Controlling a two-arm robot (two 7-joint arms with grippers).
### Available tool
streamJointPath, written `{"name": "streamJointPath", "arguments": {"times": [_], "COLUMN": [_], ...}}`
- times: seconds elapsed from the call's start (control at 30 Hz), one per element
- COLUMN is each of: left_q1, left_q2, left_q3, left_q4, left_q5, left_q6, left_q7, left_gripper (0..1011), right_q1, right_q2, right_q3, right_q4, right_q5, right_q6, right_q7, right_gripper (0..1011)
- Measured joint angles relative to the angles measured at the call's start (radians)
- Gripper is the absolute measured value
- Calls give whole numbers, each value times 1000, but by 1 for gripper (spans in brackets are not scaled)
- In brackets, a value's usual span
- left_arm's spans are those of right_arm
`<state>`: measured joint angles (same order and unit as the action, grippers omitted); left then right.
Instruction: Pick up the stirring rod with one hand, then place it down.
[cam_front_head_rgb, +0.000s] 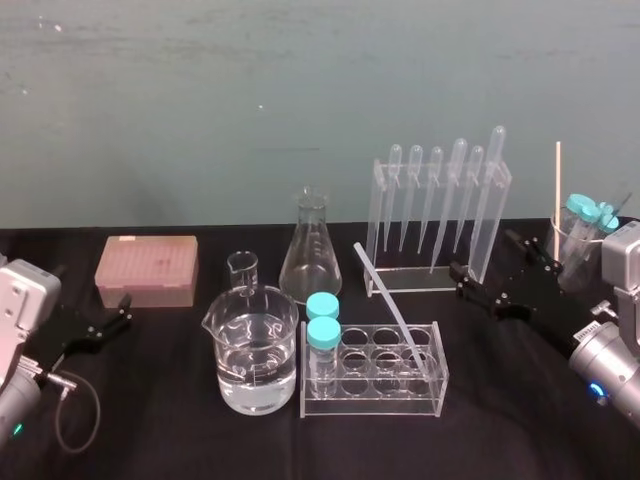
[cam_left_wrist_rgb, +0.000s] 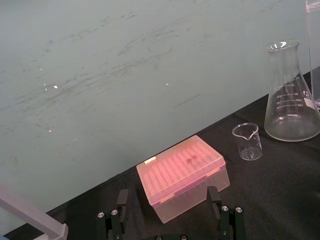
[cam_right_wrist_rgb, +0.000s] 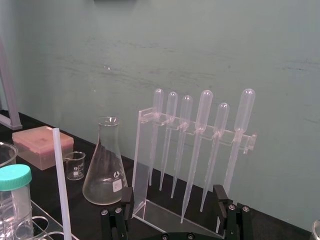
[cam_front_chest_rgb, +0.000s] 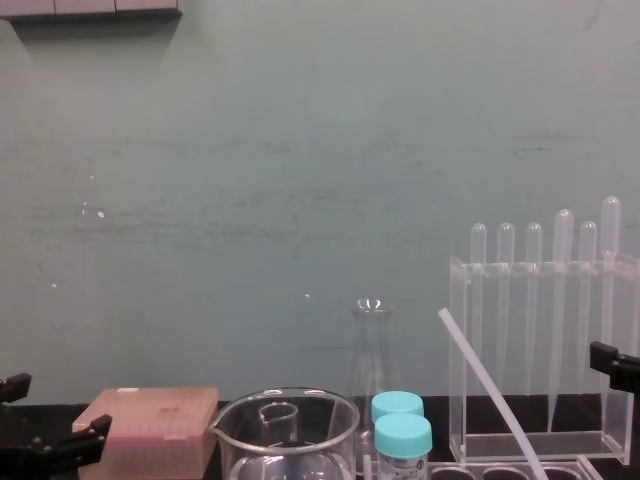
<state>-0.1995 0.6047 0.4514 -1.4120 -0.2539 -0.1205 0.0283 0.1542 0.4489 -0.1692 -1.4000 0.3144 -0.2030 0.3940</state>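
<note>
The stirring rod (cam_front_head_rgb: 393, 305), a thin translucent whitish stick, leans slantwise with its lower end in the clear tube rack (cam_front_head_rgb: 375, 395). It also shows in the right wrist view (cam_right_wrist_rgb: 61, 185) and the chest view (cam_front_chest_rgb: 490, 395). My right gripper (cam_front_head_rgb: 482, 254) hovers open to the right of the rod, in front of the pipette stand, with nothing between its fingers (cam_right_wrist_rgb: 116, 220). Its black finger (cam_front_chest_rgb: 615, 365) shows at the right edge of the chest view. My left gripper (cam_front_head_rgb: 120, 310) rests open at the far left, near the pink box, holding nothing.
A water-filled beaker (cam_front_head_rgb: 255, 350), a small beaker (cam_front_head_rgb: 242, 270) and a conical flask (cam_front_head_rgb: 310, 250) stand left of the rack. Two blue-capped vials (cam_front_head_rgb: 322, 330) sit in it. A pipette stand (cam_front_head_rgb: 435, 220) is behind, a pink tip box (cam_front_head_rgb: 148, 268) at left, and a cup of tubes (cam_front_head_rgb: 585, 240) at right.
</note>
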Motion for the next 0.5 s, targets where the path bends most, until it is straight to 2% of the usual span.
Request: {"name": "streamJointPath", "arguments": {"times": [0.5], "left_q1": [0], "left_q2": [0], "left_q3": [0], "left_q4": [0], "left_q5": [0], "left_q6": [0], "left_q7": [0], "left_gripper": [1000], "right_q1": [-1], "right_q2": [0], "right_q3": [1], "right_q4": [-2], "right_q5": [2], "right_q6": [-5], "right_q7": [0], "right_gripper": [1004]}}
